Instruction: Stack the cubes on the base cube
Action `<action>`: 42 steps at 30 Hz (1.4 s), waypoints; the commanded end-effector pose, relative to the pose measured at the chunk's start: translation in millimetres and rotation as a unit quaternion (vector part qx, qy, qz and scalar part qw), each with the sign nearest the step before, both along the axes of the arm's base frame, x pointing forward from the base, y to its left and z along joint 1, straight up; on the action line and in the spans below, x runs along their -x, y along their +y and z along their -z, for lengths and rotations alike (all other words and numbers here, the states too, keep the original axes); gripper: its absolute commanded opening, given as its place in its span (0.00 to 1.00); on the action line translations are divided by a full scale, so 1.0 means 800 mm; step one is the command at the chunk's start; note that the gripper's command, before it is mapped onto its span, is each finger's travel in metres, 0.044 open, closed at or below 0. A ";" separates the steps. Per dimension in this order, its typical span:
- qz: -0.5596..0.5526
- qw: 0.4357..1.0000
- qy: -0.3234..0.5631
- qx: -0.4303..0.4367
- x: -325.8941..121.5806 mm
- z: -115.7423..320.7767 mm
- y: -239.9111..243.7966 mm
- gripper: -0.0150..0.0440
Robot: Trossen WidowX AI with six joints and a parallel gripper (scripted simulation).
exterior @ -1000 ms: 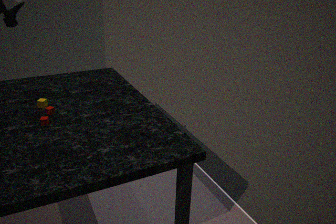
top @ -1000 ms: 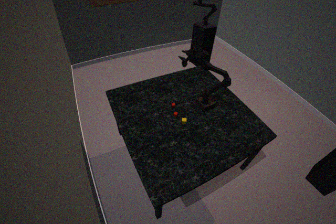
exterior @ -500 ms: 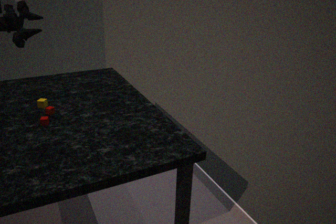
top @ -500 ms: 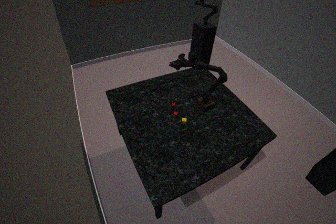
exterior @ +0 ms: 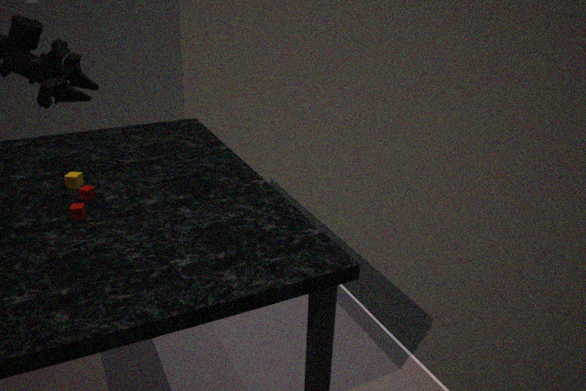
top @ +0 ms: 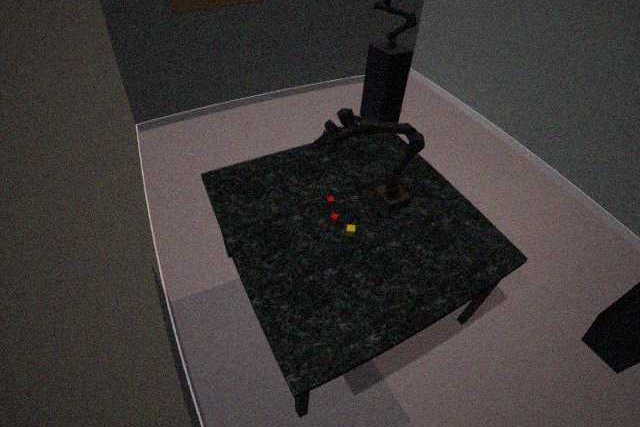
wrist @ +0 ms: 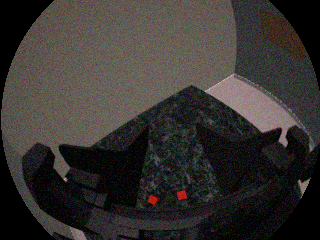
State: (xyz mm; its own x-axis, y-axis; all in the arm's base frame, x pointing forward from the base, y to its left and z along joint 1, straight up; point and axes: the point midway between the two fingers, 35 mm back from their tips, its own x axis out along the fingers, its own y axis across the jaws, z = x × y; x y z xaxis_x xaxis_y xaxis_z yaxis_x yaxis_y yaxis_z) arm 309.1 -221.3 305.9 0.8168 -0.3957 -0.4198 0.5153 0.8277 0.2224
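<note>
The yellow base cube (top: 351, 229) (exterior: 73, 179) sits on the dark speckled table (top: 361, 298) (exterior: 189, 244) (wrist: 172, 165); it is not visible in the wrist view. One loose red cube (top: 334, 216) (exterior: 87, 192) (wrist: 153, 200) lies close to the yellow cube, apart from it. The other red cube (top: 330, 199) (exterior: 77, 211) (wrist: 182, 195) lies farther from the yellow cube, a short gap from the first. Both red cubes rest on the table. My gripper (exterior: 93, 93) (wrist: 172, 127) is partly open with nothing between the fingers, high above the table and away from the cubes.
The arm's base (top: 391, 196) stands on the table to the right of the cubes in the top view. A dark pedestal (top: 385, 83) with another small arm (top: 405, 24) stands behind the table. Walls rise beyond the table.
</note>
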 end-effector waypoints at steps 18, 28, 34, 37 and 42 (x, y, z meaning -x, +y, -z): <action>-0.486 0.705 0.460 0.234 0.020 0.215 0.049 0.70; -0.671 0.506 0.478 0.256 0.049 0.257 0.076 0.70; -0.671 0.506 0.478 0.256 0.049 0.257 0.076 0.70; -0.671 0.506 0.478 0.256 0.049 0.257 0.076 0.70; -0.671 0.506 0.478 0.256 0.049 0.257 0.076 0.70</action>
